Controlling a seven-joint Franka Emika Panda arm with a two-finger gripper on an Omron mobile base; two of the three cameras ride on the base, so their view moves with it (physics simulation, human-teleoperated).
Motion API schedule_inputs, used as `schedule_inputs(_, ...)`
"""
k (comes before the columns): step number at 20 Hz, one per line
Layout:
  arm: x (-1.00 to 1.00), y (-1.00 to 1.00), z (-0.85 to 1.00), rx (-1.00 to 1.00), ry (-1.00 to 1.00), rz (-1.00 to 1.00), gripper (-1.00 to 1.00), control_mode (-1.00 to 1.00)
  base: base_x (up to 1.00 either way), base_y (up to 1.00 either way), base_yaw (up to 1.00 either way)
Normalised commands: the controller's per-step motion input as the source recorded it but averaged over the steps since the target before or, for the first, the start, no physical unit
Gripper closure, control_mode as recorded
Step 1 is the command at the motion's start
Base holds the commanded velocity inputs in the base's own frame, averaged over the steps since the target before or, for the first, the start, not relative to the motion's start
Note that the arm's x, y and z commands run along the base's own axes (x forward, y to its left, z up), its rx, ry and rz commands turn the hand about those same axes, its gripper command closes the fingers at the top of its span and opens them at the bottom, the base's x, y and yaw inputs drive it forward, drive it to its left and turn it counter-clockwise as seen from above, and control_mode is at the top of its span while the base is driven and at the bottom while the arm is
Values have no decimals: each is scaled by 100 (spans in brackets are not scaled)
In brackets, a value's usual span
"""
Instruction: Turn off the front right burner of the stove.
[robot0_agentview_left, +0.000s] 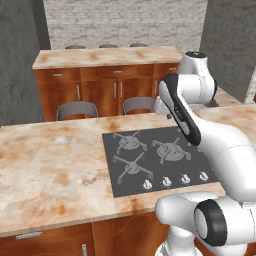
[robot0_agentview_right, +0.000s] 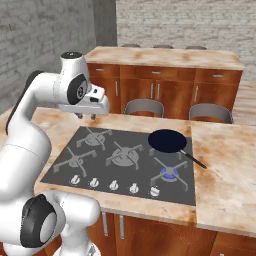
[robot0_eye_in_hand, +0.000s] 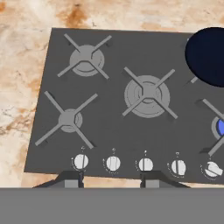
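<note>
Stove (robot0_agentview_right: 125, 162) set into the marble worktop (robot0_agentview_left: 50, 170), no readable writing on it. Front right burner (robot0_agentview_right: 170, 173) lit blue, beside a dark pan (robot0_agentview_right: 167, 141). Rightmost knob (robot0_eye_in_hand: 211, 169) turned askew. Gripper (robot0_agentview_right: 86, 115) hanging above the stove's back left corner, jaws apart, holding nothing.

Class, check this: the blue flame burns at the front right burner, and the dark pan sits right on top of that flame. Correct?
Not quite. The flame is at the stove's front right burner, but the pan sits on the rear right burner behind it, as the right base view shows.
</note>
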Motion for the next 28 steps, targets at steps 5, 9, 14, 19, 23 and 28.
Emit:
schedule_inputs(5, -14, -5, -13, 0, 0, 0, -100, -100, 0, 0, 0)
schedule_inputs(9, -2, -48, -49, 0, 18, 0, -100, -100, 0, 0, 0)
schedule_inputs(14, 0, -70, -39, 0, 22, 1, -100, -100, 0, 0, 0)
schedule_inputs(19, 0, -82, -24, 0, 12, 14, -100, -100, 0, 0, 0)
schedule_inputs(23, -2, -66, -29, 0, 7, 28, -100, -100, 0, 0, 0)
schedule_inputs(28, -7, -31, -35, 0, 6, 36, -100, -100, 0, 0, 0)
